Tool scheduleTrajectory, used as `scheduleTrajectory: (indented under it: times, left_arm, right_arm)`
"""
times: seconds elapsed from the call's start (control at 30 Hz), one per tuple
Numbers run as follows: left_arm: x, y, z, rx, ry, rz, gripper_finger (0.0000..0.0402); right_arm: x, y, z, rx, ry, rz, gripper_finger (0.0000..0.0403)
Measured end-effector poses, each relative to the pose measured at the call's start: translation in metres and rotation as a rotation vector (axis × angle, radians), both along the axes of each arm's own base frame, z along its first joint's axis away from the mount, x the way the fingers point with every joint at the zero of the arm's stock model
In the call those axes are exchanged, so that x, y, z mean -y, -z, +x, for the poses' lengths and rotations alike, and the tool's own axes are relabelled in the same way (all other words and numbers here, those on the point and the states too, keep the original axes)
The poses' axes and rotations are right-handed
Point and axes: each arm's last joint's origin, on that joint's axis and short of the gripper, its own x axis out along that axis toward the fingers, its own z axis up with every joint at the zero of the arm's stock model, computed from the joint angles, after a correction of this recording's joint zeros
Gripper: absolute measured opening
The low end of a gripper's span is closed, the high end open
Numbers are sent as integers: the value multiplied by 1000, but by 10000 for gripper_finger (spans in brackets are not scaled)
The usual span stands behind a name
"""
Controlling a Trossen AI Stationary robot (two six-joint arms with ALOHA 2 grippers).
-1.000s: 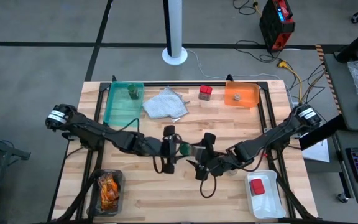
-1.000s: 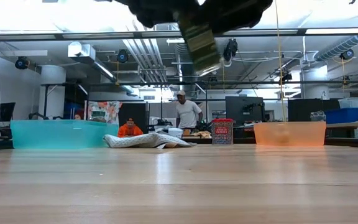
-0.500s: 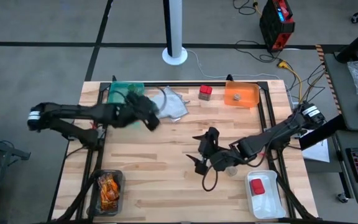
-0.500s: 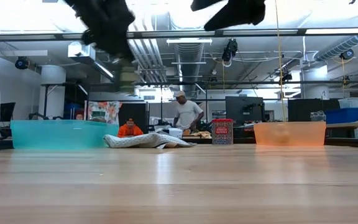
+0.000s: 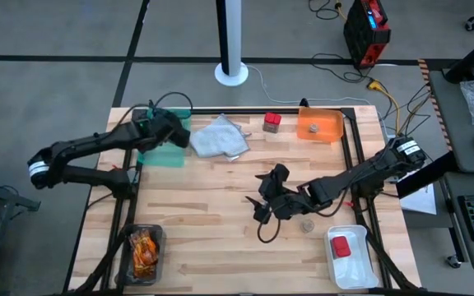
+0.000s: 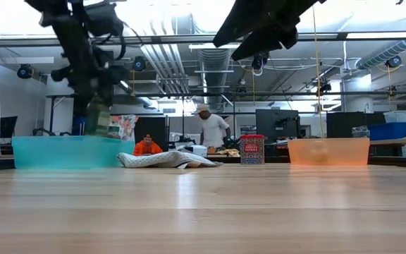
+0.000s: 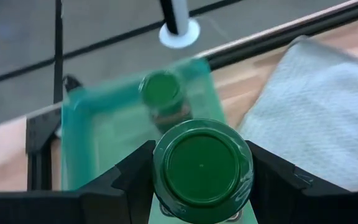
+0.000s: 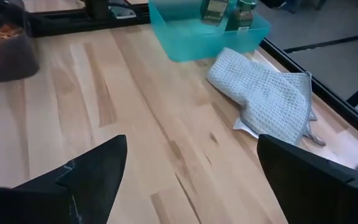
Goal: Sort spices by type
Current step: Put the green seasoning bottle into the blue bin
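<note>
The left claw [image 7: 201, 180] is clamped on a green-capped jar [image 7: 202, 165] over the teal tray [image 5: 161, 146], where one jar [image 7: 162, 93] already stands; the right claw [image 8: 191, 155] hangs apart above the surface [image 5: 220, 238]; a red box [image 5: 271, 122] and a small grey jar [image 5: 306, 224] lie unsorted.

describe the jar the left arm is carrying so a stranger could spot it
Find the teal tray at the table's far left corner. The left gripper hovers over it, clamping a green-capped jar. Unlike the matching jar standing inside the tray, this one hangs in the air between dark fingers.
</note>
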Motion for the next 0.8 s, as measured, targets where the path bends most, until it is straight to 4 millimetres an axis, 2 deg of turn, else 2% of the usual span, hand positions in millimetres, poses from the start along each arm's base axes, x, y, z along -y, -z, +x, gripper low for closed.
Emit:
scheduleTrajectory:
  times: [0.2,0.43,0.8]
  left_arm:
    - [-1,23,-5,67,-54,10,184]
    - [1,42,-13,60,-171,41,184]
    - [-5,53,-12,81,-208,25,184]
  right_arm:
    - [1,6,-1,-14,4,0,345]
    - [1,6,-1,-12,6,2,342]
    - [1,9,-2,-17,10,3,341]
